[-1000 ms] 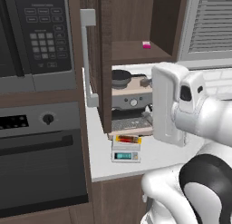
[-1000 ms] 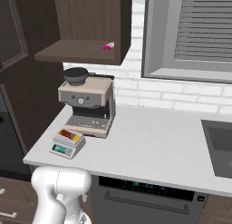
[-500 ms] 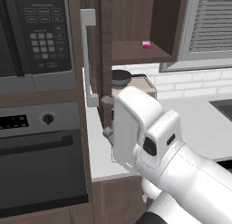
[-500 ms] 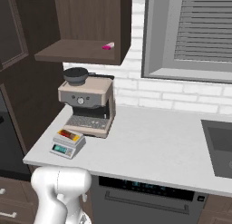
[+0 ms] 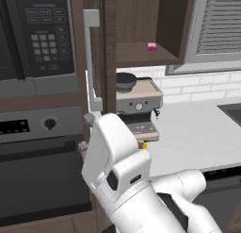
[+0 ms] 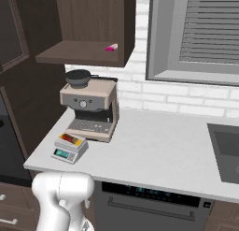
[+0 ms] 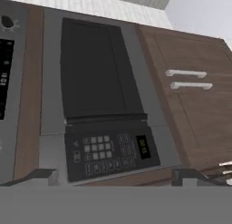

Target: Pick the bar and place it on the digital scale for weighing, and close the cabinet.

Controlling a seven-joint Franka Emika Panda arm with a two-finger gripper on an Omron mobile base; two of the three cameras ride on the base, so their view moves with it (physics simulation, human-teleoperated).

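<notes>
On the pale stone counter (image 6: 154, 150) the slim red-brown bar (image 6: 71, 139) already lies on the flat white scale (image 6: 69, 149). The gripper's (image 7: 113, 175) dark tips stand apart and empty, facing the glossy black microwave (image 7: 97, 105). Closing the dark wooden cabinet (image 5: 101, 53) remains; likely next comes reaching its grey handle (image 5: 90, 62).

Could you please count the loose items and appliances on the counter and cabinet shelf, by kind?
Coffee machine: 1
Scale: 1
Snack bar: 1, lying on the scale
Pink block: 1, on the cabinet shelf
Total: 4
</notes>
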